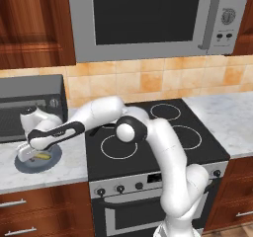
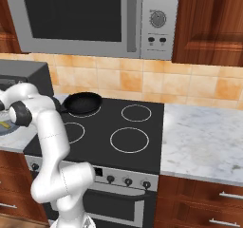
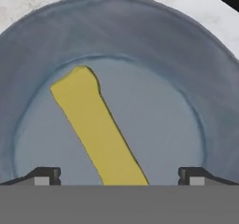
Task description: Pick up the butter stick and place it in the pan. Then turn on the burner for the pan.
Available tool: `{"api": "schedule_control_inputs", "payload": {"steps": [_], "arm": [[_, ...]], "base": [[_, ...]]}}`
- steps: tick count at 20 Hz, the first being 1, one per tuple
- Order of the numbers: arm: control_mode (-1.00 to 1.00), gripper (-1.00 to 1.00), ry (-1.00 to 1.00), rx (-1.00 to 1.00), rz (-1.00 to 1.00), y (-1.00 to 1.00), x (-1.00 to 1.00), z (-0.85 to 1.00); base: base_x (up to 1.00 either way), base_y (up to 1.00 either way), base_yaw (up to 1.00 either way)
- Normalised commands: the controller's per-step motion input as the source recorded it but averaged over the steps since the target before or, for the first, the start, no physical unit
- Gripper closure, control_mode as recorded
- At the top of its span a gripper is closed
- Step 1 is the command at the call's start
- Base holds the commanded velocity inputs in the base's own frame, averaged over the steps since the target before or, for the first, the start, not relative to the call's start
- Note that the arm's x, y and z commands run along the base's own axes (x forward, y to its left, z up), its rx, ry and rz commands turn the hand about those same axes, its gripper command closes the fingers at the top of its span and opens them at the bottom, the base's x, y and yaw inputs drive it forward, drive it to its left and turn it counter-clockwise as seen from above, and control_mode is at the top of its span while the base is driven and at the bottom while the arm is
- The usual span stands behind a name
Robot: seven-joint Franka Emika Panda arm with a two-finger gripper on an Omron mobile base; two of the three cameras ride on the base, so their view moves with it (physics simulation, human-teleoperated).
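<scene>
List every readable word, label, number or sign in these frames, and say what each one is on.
None can be read.
Microwave control panel: a dark display strip, a round dial and small buttons; any markings are too small and blurred to read.
Stove front panel: knobs and a small dark display, no legible text.
Toaster oven: small knobs, nothing readable.
Butter stick and plate: no printing visible.
</scene>
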Motion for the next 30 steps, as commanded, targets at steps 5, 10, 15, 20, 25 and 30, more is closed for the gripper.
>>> {"api": "schedule_control_inputs", "payload": {"steps": [5,10,15,20,25,30], "arm": [[-1.0,-1.0,0.0,0.0,0.0,0.0,0.19,-0.19],[-1.0,-1.0,0.0,0.0,0.0,0.0,0.06,-0.26],[-1.0,1.0,0.0,0.0,0.0,0.0,0.04,-0.31],[-1.0,1.0,0.0,0.0,0.0,0.0,0.0,-0.37],[-1.0,1.0,0.0,0.0,0.0,0.0,0.0,-0.33],[-1.0,1.0,0.0,0.0,0.0,0.0,0.0,-0.28]], "base": [[0.0,0.0,0.0],[0.0,0.0,0.0],[0.0,0.0,0.0],[0.0,0.0,0.0],[0.0,0.0,0.0],[0.0,0.0,0.0]]}}
